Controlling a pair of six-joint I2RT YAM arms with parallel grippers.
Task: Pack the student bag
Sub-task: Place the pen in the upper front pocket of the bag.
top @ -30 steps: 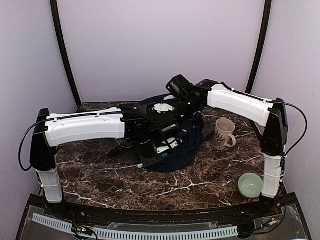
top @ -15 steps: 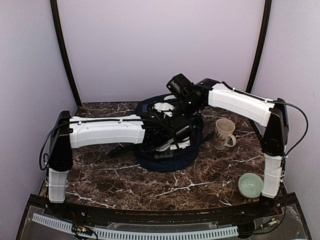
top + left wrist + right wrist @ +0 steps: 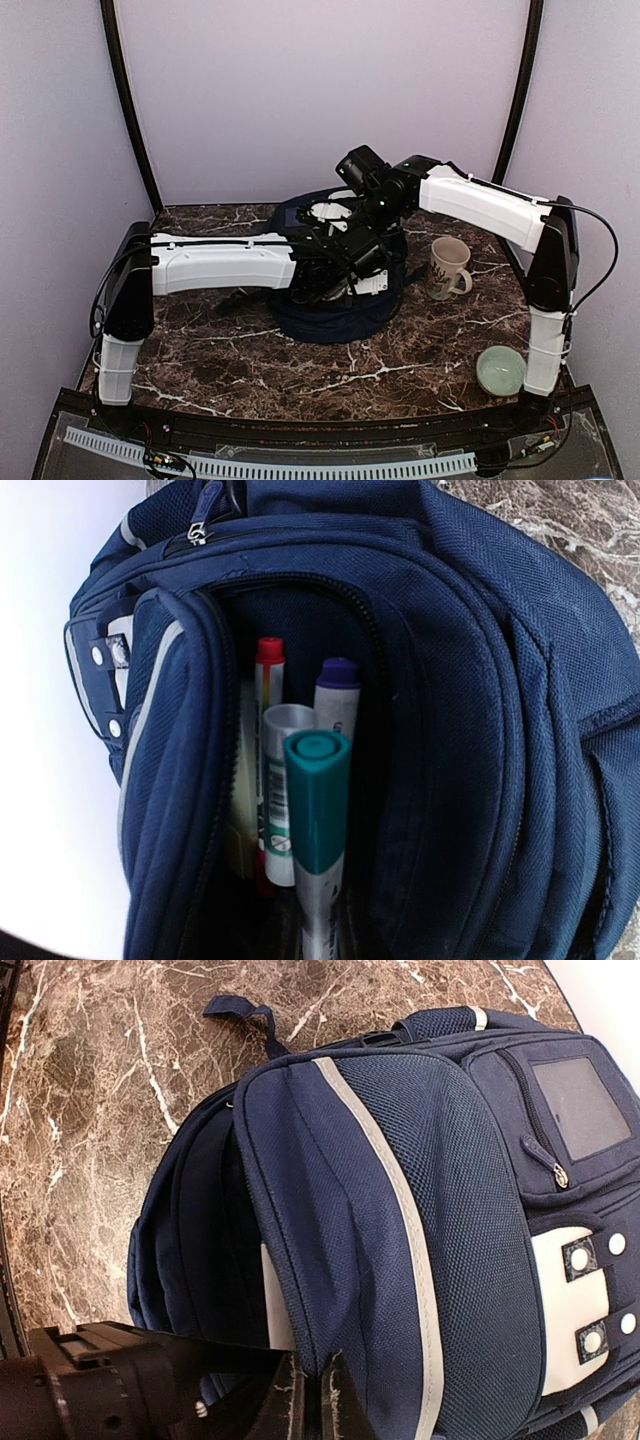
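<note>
Marble table (image 3: 200, 350), student bag (image 3: 330, 312) lying at its centre, front pocket (image 3: 300, 620) unzipped, right gripper (image 3: 312, 1405) clenched on pocket flap, left gripper (image 3: 345, 285) grasping teal-capped marker (image 3: 317, 810) at pocket mouth, purple-capped marker (image 3: 337, 695) and red pen (image 3: 268, 670) inside.

Right tool (image 3: 316, 1378) pinched closed

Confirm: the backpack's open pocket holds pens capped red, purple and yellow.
Wrong on yellow: that cap is teal. The left wrist view shows the open pocket of the student bag holding pens with a red cap, a purple cap and a teal cap.
</note>
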